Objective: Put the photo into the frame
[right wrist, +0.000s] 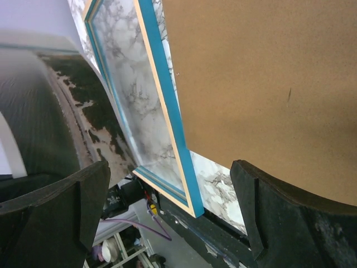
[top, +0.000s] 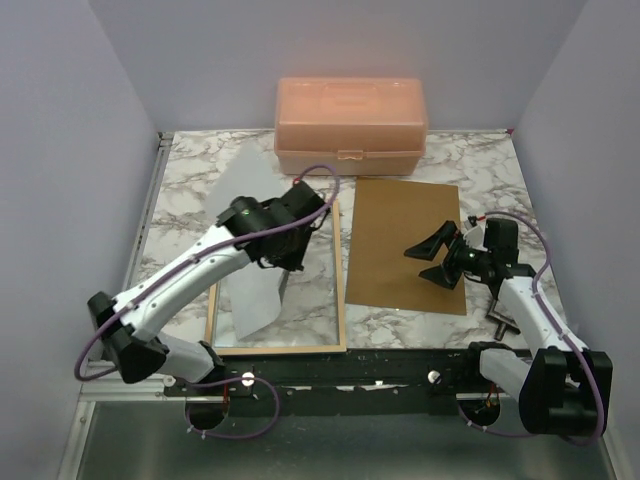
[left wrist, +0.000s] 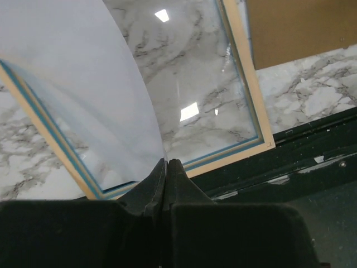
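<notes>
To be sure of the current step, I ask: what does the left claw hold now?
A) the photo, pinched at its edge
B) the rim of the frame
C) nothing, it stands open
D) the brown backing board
A: the left claw is shut on the edge of the photo, whose pale sheet curves up over the frame, while the brown backing board lies flat beside the frame.

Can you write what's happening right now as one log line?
left tool: shut on photo | photo: curled over frame | right tool: open, above board | frame: lying flat
</notes>
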Robot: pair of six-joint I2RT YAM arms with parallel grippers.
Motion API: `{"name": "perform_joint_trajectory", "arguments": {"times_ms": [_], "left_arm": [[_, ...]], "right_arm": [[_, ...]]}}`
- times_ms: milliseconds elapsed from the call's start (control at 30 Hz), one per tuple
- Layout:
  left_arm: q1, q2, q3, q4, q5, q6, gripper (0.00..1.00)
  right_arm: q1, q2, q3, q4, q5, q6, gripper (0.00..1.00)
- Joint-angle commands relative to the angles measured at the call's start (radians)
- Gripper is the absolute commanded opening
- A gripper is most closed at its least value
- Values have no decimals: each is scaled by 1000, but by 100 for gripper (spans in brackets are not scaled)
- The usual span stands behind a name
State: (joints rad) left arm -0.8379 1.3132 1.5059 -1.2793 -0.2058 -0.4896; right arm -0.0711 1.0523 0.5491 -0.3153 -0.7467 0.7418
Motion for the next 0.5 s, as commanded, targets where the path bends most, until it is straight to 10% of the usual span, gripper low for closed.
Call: {"name": "perform_joint_trajectory", "arguments": {"times_ms": [0, 367, 467], "left_arm": [[-110, 155, 29, 135, 80, -47, 0], [-277, 543, 236, 139, 111, -93, 6], [-277, 549, 192, 188, 147, -113, 26]], "right_arm": [[6, 2, -41, 60, -45, 24, 100], [6, 55, -26, 69, -51, -1, 100], [7, 72, -34, 88, -57, 6, 100]]}}
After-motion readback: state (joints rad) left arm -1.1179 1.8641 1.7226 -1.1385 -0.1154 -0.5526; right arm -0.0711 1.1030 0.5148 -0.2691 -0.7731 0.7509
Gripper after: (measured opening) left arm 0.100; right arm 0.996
